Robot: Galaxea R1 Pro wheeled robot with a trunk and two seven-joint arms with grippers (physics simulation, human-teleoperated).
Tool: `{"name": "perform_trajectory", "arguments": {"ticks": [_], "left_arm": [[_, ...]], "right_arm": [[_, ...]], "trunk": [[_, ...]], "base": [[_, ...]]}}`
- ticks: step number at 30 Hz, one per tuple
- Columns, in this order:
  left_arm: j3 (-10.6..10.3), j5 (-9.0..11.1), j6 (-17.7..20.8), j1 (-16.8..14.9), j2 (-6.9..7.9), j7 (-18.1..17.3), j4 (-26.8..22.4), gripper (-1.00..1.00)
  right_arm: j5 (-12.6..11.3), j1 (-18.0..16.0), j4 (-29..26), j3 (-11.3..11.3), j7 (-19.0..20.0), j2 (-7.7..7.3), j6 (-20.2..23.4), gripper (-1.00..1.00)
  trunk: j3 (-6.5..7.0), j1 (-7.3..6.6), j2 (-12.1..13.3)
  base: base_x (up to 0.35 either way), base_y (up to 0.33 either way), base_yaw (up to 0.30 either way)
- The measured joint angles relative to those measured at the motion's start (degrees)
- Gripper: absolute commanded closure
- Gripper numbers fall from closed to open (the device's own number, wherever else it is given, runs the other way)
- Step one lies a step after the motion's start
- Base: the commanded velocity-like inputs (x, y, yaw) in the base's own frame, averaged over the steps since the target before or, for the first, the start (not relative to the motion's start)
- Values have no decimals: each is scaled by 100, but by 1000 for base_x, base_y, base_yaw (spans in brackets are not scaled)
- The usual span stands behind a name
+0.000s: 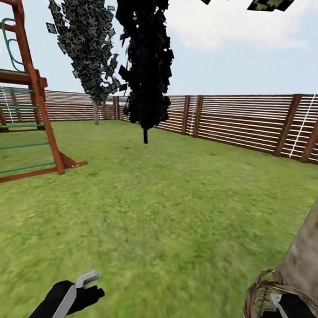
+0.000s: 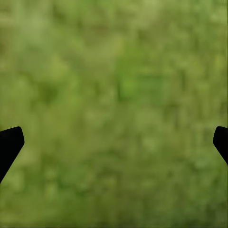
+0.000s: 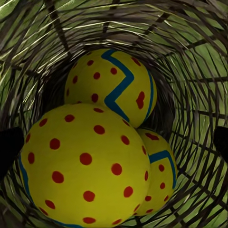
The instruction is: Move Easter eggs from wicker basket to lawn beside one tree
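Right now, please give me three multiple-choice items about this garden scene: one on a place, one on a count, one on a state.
1. Where is the wicker basket in the head view?
A. beside the climbing frame
B. at the lower right, by the pale trunk
C. against the fence

2. How many Easter eggs lie in the basket?
A. one
B. two
C. three

3. How does the left gripper stand?
A. open over bare grass
B. shut on an egg
C. shut on the basket rim

Answers:
1 B, its woven rim sits beside the tree.
2 C, the right wrist view shows three yellow dotted eggs inside the wicker wall.
3 A, its fingertips stand far apart with only the lawn between them.
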Motion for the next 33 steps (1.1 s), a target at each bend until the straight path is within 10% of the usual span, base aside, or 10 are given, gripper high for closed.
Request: {"name": "perform_trajectory", "arguments": {"ticks": [33], "left_arm": [[0, 9, 3, -1, -36, 0, 4, -100]], "right_arm": [[-29, -1, 13, 15, 14, 83, -2, -100]], "trunk": [[-731, 85, -45]], "base": [[0, 0, 0]]}}
